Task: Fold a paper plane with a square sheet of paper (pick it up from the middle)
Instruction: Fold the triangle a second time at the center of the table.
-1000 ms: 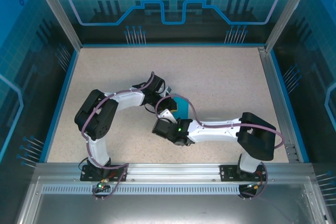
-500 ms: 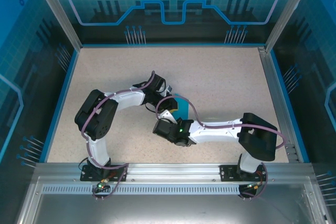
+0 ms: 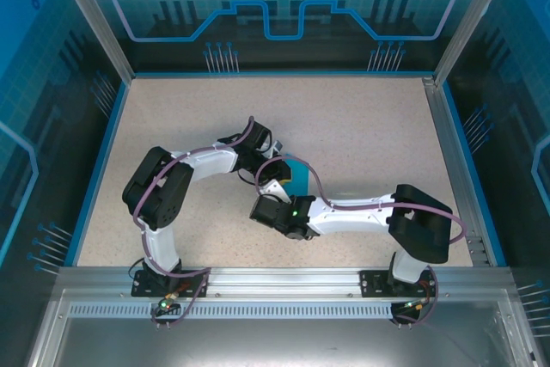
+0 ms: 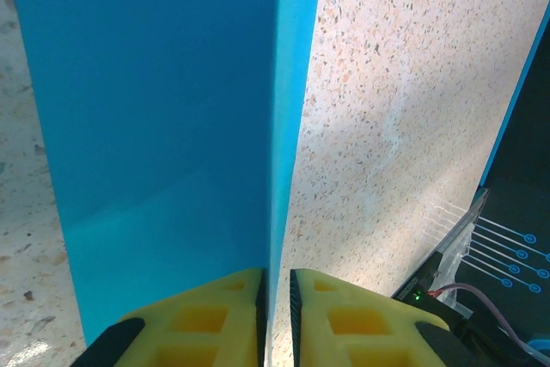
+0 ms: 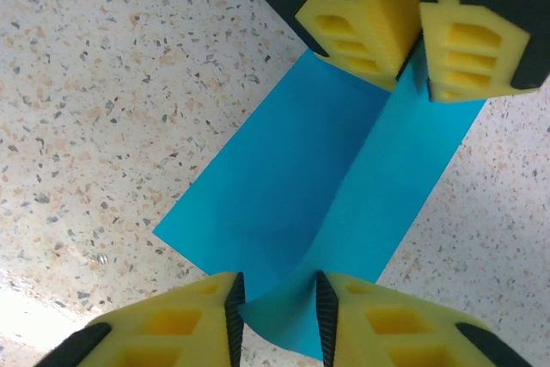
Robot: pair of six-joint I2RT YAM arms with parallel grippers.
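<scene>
1. The table (image 3: 361, 118) is the biggest thing. It is pale and speckled, and it lies under all the fingers.
2. The left arm (image 3: 163, 186) and the right arm (image 3: 369, 212) bend in toward each other. They meet over the middle of the table.
3. The sheet of paper (image 5: 292, 152) is plain blue. It lies on the table between the 2 sets of fingers. It is folded, with 1 long crease that runs from one set of fingers to the other. The part along the crease stands up like a thin wall (image 4: 288, 83).
4. The left gripper (image 4: 275, 294) is squeezed almost tight. Its 2 yellow fingers (image 4: 206, 311) pinch the standing fold, with only the thin paper between them. In the right wrist view, these fingers hold the far end of the paper.
5. The right gripper (image 5: 277, 307) is at the near end of the paper. Its 2 yellow fingers (image 5: 172, 328) are a small way apart. The end of the paper sits in the gap between them. I cannot tell if they press on it.
</scene>
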